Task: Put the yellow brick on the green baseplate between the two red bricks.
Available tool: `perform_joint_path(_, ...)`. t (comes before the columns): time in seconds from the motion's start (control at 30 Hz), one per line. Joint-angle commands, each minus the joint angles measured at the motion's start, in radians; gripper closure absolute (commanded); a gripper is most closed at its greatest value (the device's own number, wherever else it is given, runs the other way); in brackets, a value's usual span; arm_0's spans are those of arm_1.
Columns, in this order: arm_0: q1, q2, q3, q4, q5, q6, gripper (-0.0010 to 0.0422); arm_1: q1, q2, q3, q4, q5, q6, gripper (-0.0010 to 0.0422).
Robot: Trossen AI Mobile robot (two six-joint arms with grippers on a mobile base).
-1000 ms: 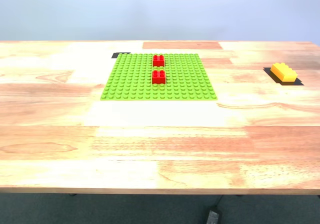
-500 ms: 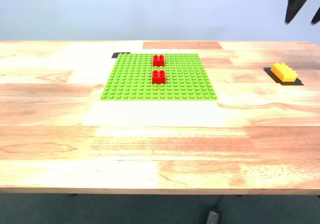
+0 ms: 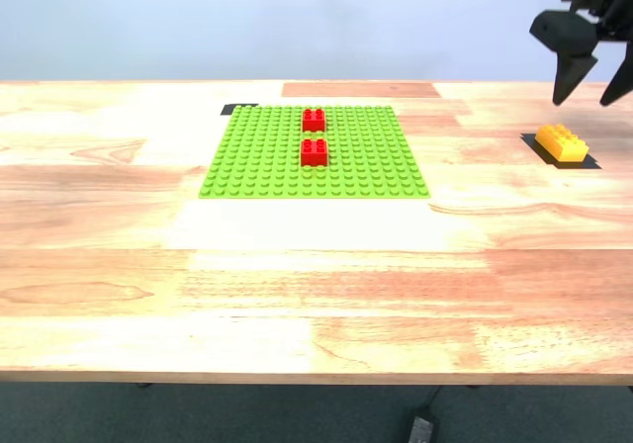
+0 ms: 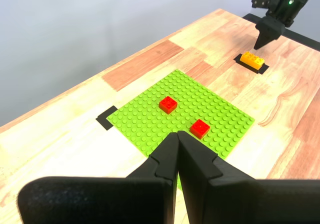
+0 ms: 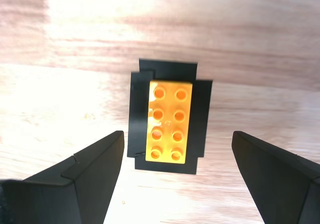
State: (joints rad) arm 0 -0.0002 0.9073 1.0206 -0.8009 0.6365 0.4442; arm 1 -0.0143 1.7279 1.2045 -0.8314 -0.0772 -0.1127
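Observation:
The yellow brick [image 3: 562,142] lies on a black patch on the table at the exterior view's right; it also shows in the second wrist view [image 5: 168,120] and the first wrist view [image 4: 252,60]. My second gripper [image 3: 593,97] hangs open above it, jaws spread wide on either side of it, not touching [image 5: 177,141]. The green baseplate [image 3: 267,161] lies in the middle, with two red bricks [image 3: 314,120] [image 3: 314,151] on it, a gap between them. My first gripper [image 4: 177,135] is shut and empty, high above the table, out of the exterior view.
A black tape mark [image 3: 237,109] sits at the baseplate's far corner. The wooden table [image 3: 297,285] stretches wide in front of the baseplate. A cable and a plug [image 3: 420,428] lie on the floor below the front edge.
My second gripper has come into the exterior view from the upper right and dropped lower toward the yellow brick. The bricks and the baseplate have not moved.

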Motion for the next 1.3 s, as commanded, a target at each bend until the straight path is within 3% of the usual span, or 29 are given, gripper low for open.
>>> perform_joint_path(0.03, 0.000, 0.000, 0.000, 0.000, 0.000, 0.000, 0.0413, 0.002, 0.001, -0.033, 0.053, 0.001, 0.003, 0.0114)
perform_joint_path(0.6, 0.000, -0.004, 0.000, -0.005, 0.000, 0.000, 0.0412, 0.040, 0.134, -0.047, 0.121, 0.007, 0.021, 0.0114)
perform_joint_path(0.73, 0.000, -0.008, 0.000, -0.007, 0.001, 0.000, 0.0412, 0.039, 0.151, -0.051, 0.129, 0.037, 0.034, 0.0131)
perform_joint_path(0.97, 0.000, -0.009, 0.000, -0.003, 0.000, 0.000, 0.0413, 0.037, 0.139, -0.055, 0.144, 0.055, 0.030, 0.0209)
perform_joint_path(1.3, 0.000, -0.009, 0.000, -0.002, 0.000, 0.000, 0.0413, 0.037, 0.121, -0.044, 0.144, 0.047, 0.021, 0.0391)
